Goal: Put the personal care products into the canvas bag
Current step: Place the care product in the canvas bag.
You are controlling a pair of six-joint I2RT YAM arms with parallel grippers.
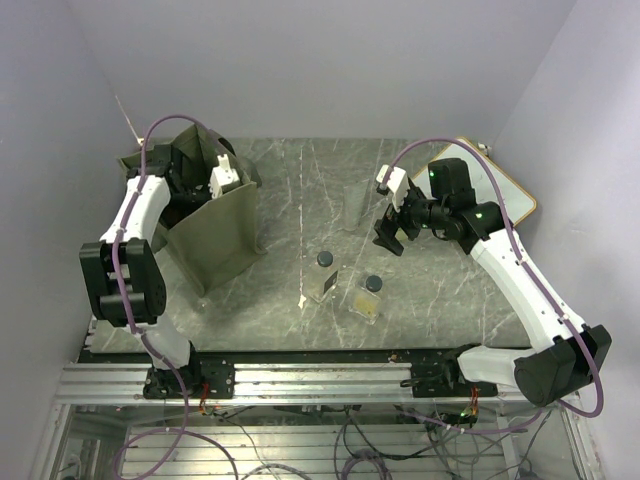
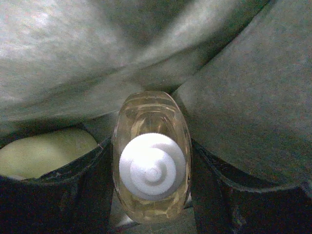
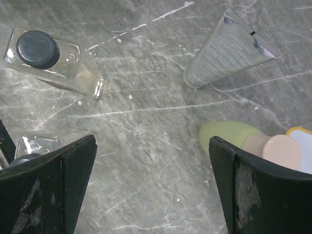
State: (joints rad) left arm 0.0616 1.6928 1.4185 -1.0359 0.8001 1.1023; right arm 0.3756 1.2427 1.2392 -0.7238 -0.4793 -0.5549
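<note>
My left gripper [image 2: 152, 168] is down inside the olive canvas bag [image 1: 215, 240], shut on an amber-tinted clear bottle [image 2: 146, 112] with a white cap. A pale yellow-green container [image 2: 44, 155] lies beside it in the bag. My right gripper [image 3: 152, 165] hovers open over the table with nothing between its fingers. Under it lie a clear square bottle [image 3: 53, 63] with a dark cap, a second one [image 3: 36, 145] partly behind the left finger, a grey tube [image 3: 226, 51] and a yellow-green bottle [image 3: 229, 138] with a peach cap.
The wood-framed whiteboard [image 1: 512, 195] lies at the back right, its corner [image 3: 303, 148] beside the yellow-green bottle. The two clear square bottles [image 1: 324, 275] [image 1: 368, 297] stand mid-table, in front of the right gripper [image 1: 392, 232]. Bag fabric [image 2: 234, 97] folds closely around the left gripper [image 1: 218, 185].
</note>
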